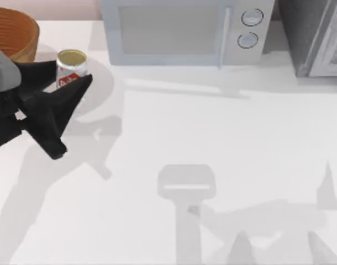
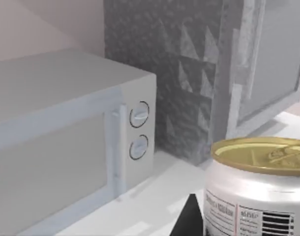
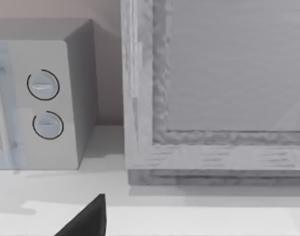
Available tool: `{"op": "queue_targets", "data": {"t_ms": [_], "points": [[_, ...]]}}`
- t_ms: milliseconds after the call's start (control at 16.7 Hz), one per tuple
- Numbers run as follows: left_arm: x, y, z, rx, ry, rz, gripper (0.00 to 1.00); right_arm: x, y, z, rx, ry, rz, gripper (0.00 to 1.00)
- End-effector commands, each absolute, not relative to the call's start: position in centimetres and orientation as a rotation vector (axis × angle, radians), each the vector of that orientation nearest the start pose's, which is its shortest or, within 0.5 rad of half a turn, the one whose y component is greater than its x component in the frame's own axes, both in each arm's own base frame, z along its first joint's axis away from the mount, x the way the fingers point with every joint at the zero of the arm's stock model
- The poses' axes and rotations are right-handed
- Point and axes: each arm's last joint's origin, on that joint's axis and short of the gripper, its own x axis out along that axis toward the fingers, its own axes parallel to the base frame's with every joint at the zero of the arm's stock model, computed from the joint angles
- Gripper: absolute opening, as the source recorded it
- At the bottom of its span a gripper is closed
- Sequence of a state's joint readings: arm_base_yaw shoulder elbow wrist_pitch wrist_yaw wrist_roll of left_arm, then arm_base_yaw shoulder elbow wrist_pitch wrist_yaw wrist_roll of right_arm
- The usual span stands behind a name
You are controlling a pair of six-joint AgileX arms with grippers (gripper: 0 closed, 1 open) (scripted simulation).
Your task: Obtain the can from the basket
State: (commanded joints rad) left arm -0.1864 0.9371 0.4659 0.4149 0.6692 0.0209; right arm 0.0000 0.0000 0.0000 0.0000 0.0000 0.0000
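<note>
From the top view I judge the can to be already out of the basket, so the step in hand is carrying it clear: the small cylindrical tin with a pale gold lid and white side with red label [image 1: 72,67] sits just right of the large round woven tan-brown basket [image 1: 14,33] at the table's far left, outside its rim. My left gripper [image 1: 66,91] has its black fingers [image 1: 74,93] against the can's near side, and in the left wrist view the can looms close with a finger tip beside it, so the jaws look closed around the tin at about its width. Next I'd hold that grip steady and bring it toward open white tabletop [image 1: 212,138], minding the grey microwave oven [image 1: 185,30]. My right arm sits parked low at the right; I cannot tell its jaw state
</note>
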Motion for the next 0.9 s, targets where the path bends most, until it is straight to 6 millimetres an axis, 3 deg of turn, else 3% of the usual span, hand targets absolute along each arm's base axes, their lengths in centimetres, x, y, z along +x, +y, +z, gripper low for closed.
{"op": "queue_targets", "data": {"t_ms": [300,900], "points": [[24.6,-7.9,24.9,-0.025,0.054,-1.047,0.0,10.6,-0.1,16.0,0.0,0.0,0.0,1.0],[33.6,-11.9,19.1,-0.053,0.081,-1.347,0.0,10.6,-0.1,16.0,0.0,0.0,0.0,1.0]]}}
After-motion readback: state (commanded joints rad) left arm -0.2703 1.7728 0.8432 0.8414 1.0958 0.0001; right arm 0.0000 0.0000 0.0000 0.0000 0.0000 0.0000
